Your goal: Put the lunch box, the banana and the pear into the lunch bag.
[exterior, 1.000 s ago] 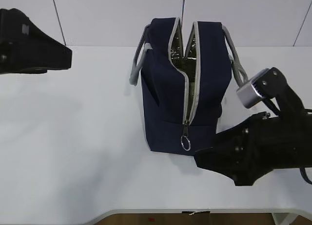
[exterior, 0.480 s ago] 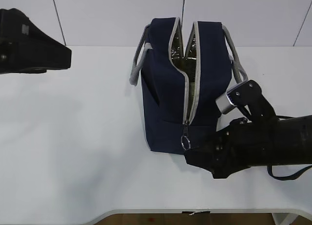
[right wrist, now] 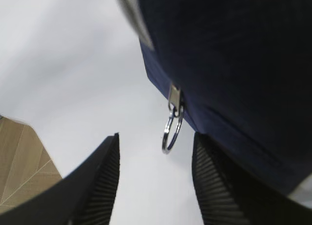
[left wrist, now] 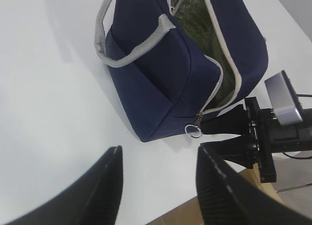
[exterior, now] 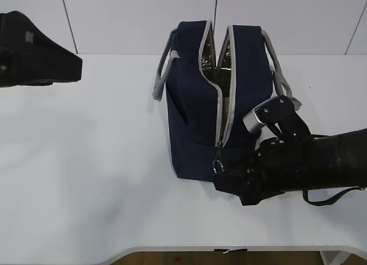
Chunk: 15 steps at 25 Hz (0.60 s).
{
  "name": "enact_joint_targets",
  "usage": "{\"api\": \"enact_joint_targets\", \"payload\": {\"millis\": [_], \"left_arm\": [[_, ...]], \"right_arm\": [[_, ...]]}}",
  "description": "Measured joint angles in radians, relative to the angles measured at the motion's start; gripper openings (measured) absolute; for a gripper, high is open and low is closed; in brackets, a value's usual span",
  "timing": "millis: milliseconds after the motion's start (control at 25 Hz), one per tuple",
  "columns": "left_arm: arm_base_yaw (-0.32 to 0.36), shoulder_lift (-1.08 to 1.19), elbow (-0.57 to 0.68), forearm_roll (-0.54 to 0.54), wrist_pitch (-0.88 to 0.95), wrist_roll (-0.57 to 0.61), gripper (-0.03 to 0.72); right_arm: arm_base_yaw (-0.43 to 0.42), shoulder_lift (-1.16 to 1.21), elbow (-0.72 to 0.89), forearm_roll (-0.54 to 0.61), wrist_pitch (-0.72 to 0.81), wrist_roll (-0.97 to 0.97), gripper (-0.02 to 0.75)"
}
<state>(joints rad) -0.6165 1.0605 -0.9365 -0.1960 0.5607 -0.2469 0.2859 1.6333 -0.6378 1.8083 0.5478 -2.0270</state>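
1. Right gripper: you see its two ribbed fingers spread apart, with the metal ring pull hanging between them, untouched by either.
2. Right arm: it lies low over the table, reaching in from the right edge to the near lower corner of the lunch bag.
3. Left gripper: its fingers stand apart with nothing between them, hovering above bare table well away from the bag.
4. Lunch bag: it stands upright mid-table, zipper strip parted down the near end, gold-olive lining showing.
5. Hidden or unclear: you cannot make out what the bag holds; the left arm is cut off at the upper left edge of the exterior view.
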Motion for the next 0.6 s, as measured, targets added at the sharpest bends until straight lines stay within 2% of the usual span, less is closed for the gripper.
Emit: {"api": "enact_joint_targets", "payload": {"millis": [480,600], "left_arm": [[0.0,0.0,0.0,0.003,0.0,0.0,0.371],[0.0,0.0,0.0,0.003,0.0,0.0,0.371]], "right_arm": [[0.0,0.061,-0.064,0.0,0.008,0.0,0.372],[0.0,0.074,-0.067,0.0,0.01,0.0,0.344]]}}
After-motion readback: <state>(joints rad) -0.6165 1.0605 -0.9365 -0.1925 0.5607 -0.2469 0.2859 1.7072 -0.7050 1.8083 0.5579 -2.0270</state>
